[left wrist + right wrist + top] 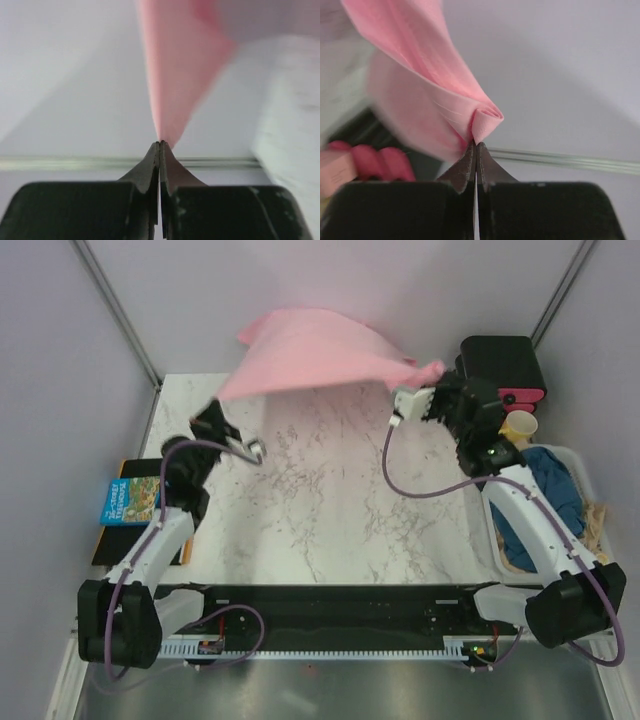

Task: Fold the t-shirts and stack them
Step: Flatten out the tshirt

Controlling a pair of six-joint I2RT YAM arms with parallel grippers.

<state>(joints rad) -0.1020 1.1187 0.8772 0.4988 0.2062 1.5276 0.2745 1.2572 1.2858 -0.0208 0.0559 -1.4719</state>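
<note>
The light pink t-shirt hangs stretched in the air over the far end of the marble table, held by two corners. My left gripper is shut on its left corner. In the left wrist view the fingertips pinch a thin edge of pink cloth. My right gripper is shut on the right corner. In the right wrist view a rolled fold of pink shirt sticks out between the closed tips. The dark teal-blue t-shirt lies crumpled in a white bin at the right.
A black box with a pink front stands at the back right, a yellow cup just in front of it. A blue book lies on a black pad off the table's left edge. Pale walls close in the back and sides.
</note>
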